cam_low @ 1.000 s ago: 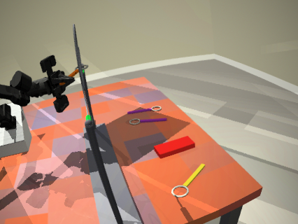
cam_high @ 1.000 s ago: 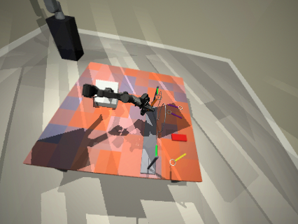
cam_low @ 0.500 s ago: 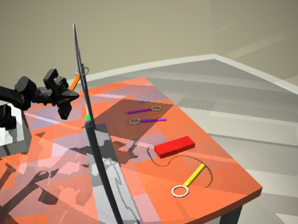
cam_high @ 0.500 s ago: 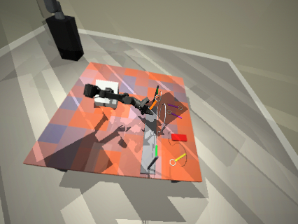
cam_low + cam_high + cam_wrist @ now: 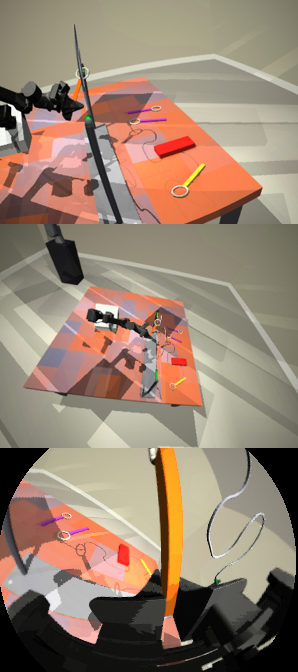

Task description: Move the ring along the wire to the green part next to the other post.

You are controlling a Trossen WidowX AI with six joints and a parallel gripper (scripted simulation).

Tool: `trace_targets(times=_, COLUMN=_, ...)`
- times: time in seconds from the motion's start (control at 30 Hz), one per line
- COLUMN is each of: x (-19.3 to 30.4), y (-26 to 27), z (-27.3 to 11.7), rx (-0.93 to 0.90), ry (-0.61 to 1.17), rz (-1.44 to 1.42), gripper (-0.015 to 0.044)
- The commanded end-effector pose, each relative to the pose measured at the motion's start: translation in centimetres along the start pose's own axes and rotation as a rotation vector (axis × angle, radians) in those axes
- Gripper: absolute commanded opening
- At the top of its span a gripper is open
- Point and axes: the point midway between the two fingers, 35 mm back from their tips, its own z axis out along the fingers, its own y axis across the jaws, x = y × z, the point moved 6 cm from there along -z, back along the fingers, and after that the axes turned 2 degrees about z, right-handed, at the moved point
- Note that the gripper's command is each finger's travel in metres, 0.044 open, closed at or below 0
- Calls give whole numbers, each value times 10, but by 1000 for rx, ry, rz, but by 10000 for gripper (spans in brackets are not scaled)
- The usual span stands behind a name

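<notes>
The white ring [image 5: 160, 323] [image 5: 88, 73] is by the far green part [image 5: 157, 315] [image 5: 83, 71]. In the exterior view the wire [image 5: 77, 49] [image 5: 209, 533] crosses inside its outline; I cannot tell whether they touch. The orange handle [image 5: 153, 328] [image 5: 77, 89] [image 5: 171, 538] slants down from the ring to my gripper [image 5: 150, 334] [image 5: 75, 101] [image 5: 158, 572], which is shut on its lower end. In the exterior view a dark fingertip shows close beside the wire; the gap is unclear. The other green part [image 5: 156, 375] [image 5: 89, 118] is by the near post [image 5: 151, 388] [image 5: 101, 171].
Both posts rise from a long grey base [image 5: 149, 364] [image 5: 101, 141]. Beyond it lie two purple-handled rings [image 5: 176, 339] [image 5: 154, 120], a red block [image 5: 179, 361] [image 5: 174, 146] [image 5: 123, 555] and a yellow-handled ring [image 5: 180, 381] [image 5: 194, 175]. The wire's bends stand beside the gripper in the wrist view.
</notes>
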Motion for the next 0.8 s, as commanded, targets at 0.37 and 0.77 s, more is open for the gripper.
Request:
trace_targets(times=0.37, x=-9, y=47, z=-11, rx=-154, ry=49, rz=336, gripper=-150)
trace_targets(times=0.77, x=-25, y=77, z=-23, rx=-255, ry=81, rz=558, gripper=-150)
